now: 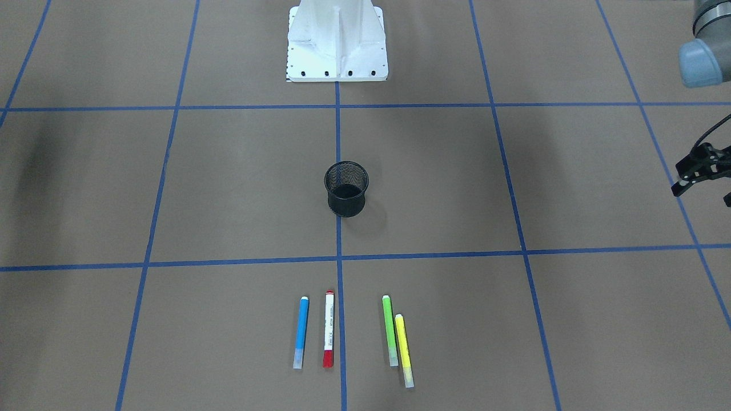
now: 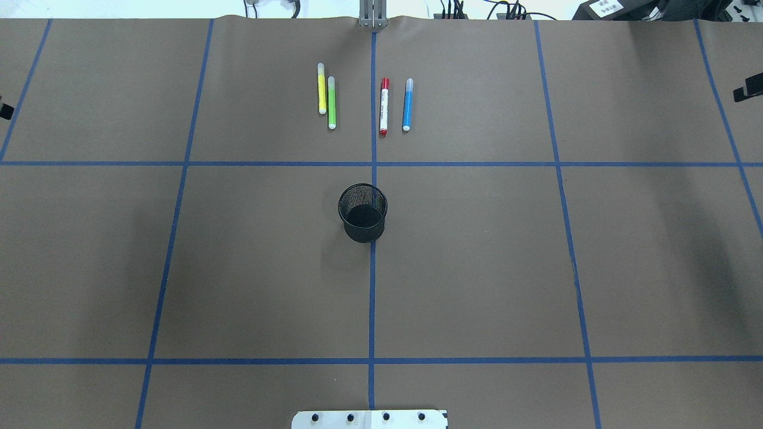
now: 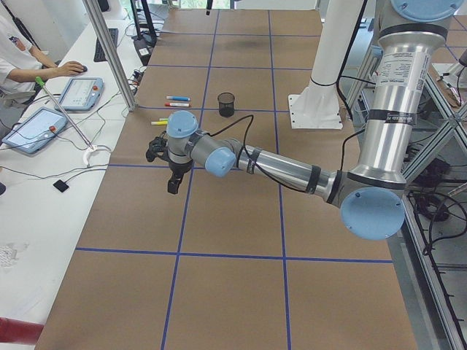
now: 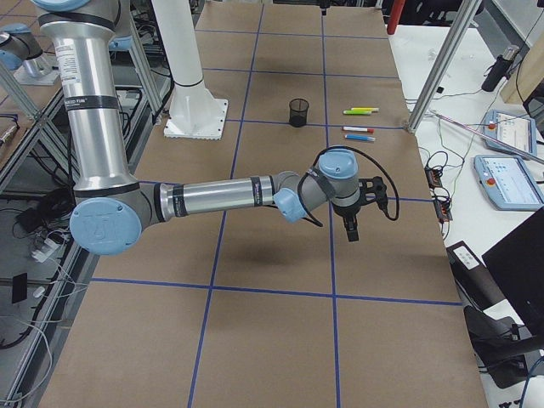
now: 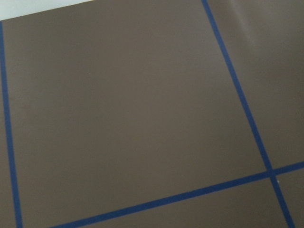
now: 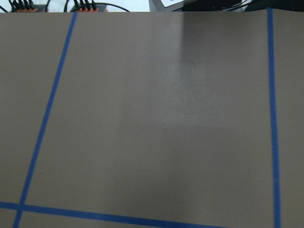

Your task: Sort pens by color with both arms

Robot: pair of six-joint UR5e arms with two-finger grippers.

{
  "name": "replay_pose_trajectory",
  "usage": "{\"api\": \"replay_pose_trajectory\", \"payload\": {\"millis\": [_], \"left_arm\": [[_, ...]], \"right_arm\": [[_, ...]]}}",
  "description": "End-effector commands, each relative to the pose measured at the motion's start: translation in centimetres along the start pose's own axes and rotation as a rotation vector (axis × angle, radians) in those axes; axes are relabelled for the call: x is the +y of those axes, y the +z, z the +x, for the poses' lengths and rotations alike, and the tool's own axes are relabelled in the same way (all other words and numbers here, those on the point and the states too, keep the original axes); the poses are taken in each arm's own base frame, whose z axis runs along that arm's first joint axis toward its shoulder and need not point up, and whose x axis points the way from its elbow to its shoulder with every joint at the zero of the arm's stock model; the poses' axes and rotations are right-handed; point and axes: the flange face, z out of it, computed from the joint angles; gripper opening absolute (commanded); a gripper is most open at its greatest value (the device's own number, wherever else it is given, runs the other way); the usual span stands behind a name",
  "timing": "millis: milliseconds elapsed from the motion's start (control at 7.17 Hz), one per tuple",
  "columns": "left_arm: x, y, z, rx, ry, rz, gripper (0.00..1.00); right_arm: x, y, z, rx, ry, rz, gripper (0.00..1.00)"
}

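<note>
My left arm (image 3: 277, 166) stretched high over the worktop (image 3: 233, 226), my left hand (image 1: 702, 194) spread and empty. My right hand (image 4: 352, 224) pointed down; its grip was open and empty.

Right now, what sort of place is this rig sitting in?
Most likely a robotics lab test cell. The table is papered brown and marked with a blue tape grid. Tablet-like teach pendants lie on the side bench, and a person is seated there.
</note>
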Motion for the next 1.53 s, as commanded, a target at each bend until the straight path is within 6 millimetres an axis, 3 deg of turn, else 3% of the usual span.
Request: {"api": "replay_pose_trajectory", "payload": {"millis": [0, 139, 418, 558, 697, 837, 1116, 1255, 1395], "left_arm": [[1.9, -1.9, -2.2, 0.011, -0.026, -0.100, 0.99], [3.7, -2.4, -2.1, 0.006, -0.049, -0.120, 0.99], [7.4, -1.3, -3.7, 0.003, -0.086, -0.161, 0.99], [7.8, -1.1, -4.1, -0.008, -0.081, -0.164, 0.99], [8.0, -0.7, -4.7, -0.001, 0.046, -0.179, 0.99], [9.9, -1.1, -5.6, 0.006, 0.076, -0.182, 1.00], [10.6, -0.9, -5.5, -0.011, -0.068, -0.187, 1.00], [11.0, -0.6, -6.1, -0.010, -0.040, -0.196, 1.00], [11.7, 0.6, -7.9, 0.001, 0.032, -0.223, 1.00]], "right_arm": [[1.0, -1.8, 4.1, -0.011, -0.036, -0.131, 0.99], [1.8, -1.7, 4.9, -0.031, -0.057, -0.159, 0.99], [2.9, -1.3, 5.5, -0.031, -0.052, -0.174, 0.99], [2.9, -1.3, 5.5, -0.031, -0.053, -0.173, 0.99], [3.1, -1.1, 5.6, -0.030, -0.050, -0.179, 0.99], [3.6, -0.6, 5.7, -0.024, -0.047, -0.190, 0.99], [3.6, -0.3, 4.6, -0.029, -0.066, -0.197, 0.99], [3.3, 0.5, 3.8, -0.016, -0.081, -0.207, 0.99], [3.2, 0.0, 3.5, -0.010, -0.086, -0.198, 0.99]]}}
